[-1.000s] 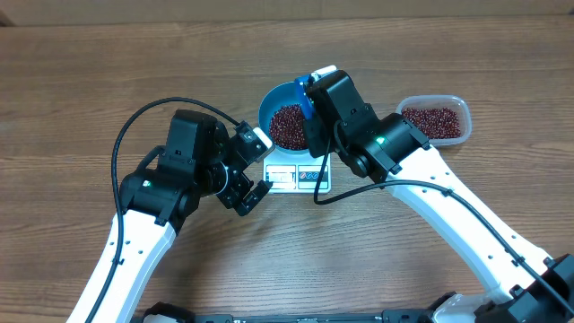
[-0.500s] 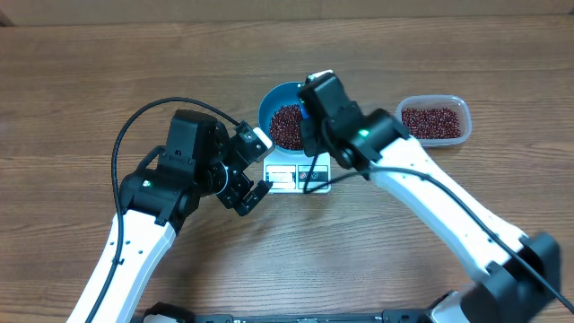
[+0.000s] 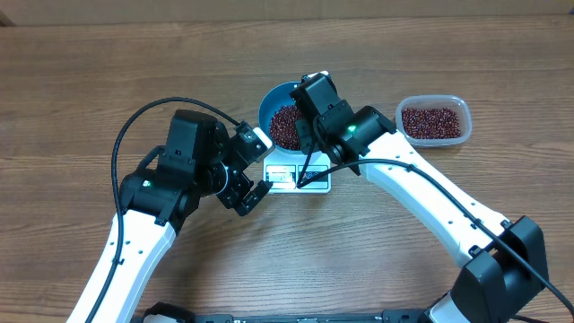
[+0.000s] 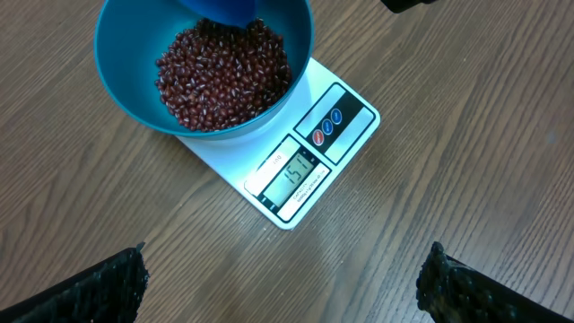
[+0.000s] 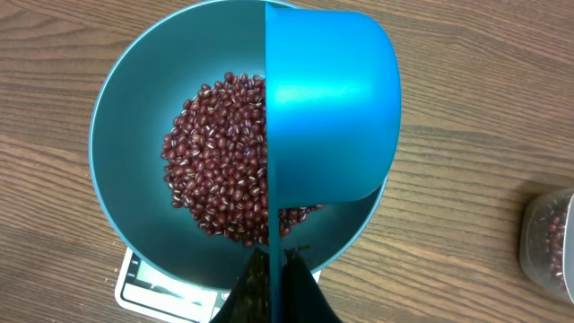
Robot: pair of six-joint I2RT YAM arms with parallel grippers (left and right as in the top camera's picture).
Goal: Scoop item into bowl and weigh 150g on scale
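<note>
The teal-blue bowl (image 5: 126, 117) stands on the white scale (image 4: 345, 112) and holds a heap of dark red-brown beans (image 5: 220, 161). The scale's front display (image 4: 291, 175) shows a three-digit reading. My right gripper (image 5: 278, 283) is shut on the thin handle of a small blue scoop (image 5: 332, 108). The scoop is turned on its side over the bowl's right half. In the overhead view the right gripper (image 3: 309, 108) covers part of the bowl (image 3: 272, 100). My left gripper (image 4: 282, 287) hangs open over bare table just left of the scale, holding nothing.
A clear plastic tub (image 3: 434, 121) with more beans sits right of the scale, its edge also showing in the right wrist view as the tub (image 5: 552, 242). The left arm (image 3: 179, 170) lies left of the scale. Wood table all around.
The right gripper has swung left and further over the bowl, turning the scoop onto its side. The left arm has stayed still.
</note>
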